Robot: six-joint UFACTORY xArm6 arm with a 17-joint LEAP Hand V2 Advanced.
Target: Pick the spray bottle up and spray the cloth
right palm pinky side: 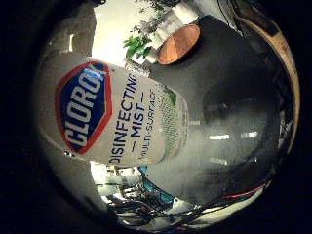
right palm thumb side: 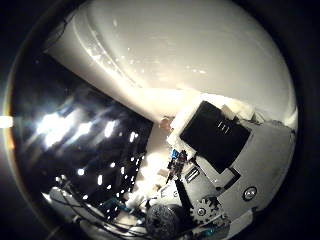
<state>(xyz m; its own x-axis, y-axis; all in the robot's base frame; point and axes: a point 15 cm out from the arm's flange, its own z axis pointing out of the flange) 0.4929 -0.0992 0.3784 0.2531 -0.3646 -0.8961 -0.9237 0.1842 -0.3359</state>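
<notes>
Spray bottle (right palm pinky side: 112, 114), one only, fills the view close against the palm of the hand (right palm thumb side: 220, 165), above a dark glossy tabletop (right palm pinky side: 234, 97). Beyond the bottle sit one round wooden bowl (right palm pinky side: 179, 44) and one leafy plant (right palm pinky side: 137, 45). Whether the fingers wrap the bottle cannot be told.

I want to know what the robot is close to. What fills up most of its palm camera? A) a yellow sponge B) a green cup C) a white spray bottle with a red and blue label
C: the white spray bottle with its red and blue label fills much of the little finger side view, so it is close to the palm.
</notes>
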